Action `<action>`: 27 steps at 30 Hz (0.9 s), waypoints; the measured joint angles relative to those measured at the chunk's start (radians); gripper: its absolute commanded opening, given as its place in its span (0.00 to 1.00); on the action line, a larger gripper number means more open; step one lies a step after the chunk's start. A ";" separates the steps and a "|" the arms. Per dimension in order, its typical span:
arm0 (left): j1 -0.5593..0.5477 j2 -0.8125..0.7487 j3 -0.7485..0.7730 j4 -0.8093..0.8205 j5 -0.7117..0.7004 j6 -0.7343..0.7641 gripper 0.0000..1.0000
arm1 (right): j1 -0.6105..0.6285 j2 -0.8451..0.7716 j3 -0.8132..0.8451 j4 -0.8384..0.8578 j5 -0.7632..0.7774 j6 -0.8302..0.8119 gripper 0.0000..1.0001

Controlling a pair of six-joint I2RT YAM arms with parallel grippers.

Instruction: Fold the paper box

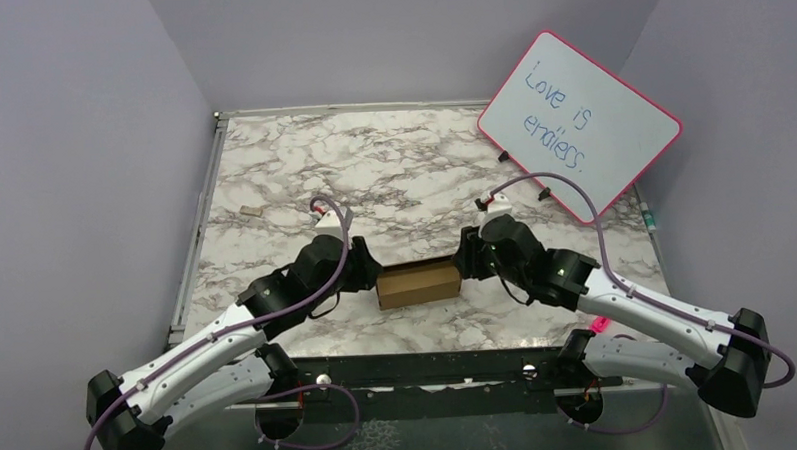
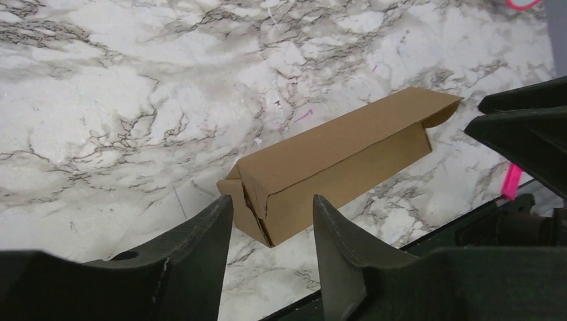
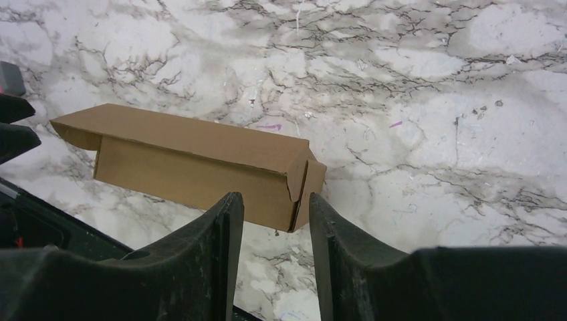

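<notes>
Table [image 1: 272, 169], marble-pattern, is carrying all items. Whiteboard [image 1: 581, 124] is leaning at far-right corner, well apart from work area. Box [image 1: 418, 283] is lying flat near table's front-centre, long axis L-to-R, btwn both arms. This is giving each gripper access to one end. Box is showing as a formed oblong w/ end flaps sitting slightly proud, so folding is judged not yet complete.

L gripper [image 2: 272, 199] is standing at box's L end, jaws parted, not clamping. R gripper [image 3: 274, 195] is mirroring at R end, jaws parted, holding nothing. Fingertip contact w/ box: cannot tell.

Scrap [image 1: 251, 208] is lying far-left, apart.
</notes>
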 measured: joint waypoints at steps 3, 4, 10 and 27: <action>0.000 0.056 0.003 -0.009 0.000 0.004 0.39 | 0.000 0.038 0.020 0.001 0.010 -0.010 0.40; 0.000 0.070 0.003 -0.015 0.000 0.005 0.37 | 0.000 0.048 0.023 0.001 0.015 -0.012 0.38; 0.000 0.115 0.005 -0.023 0.000 0.017 0.30 | 0.000 0.073 0.024 0.001 0.043 -0.027 0.28; -0.001 0.187 0.033 -0.013 0.033 0.038 0.00 | -0.001 0.102 -0.012 0.066 0.043 -0.024 0.01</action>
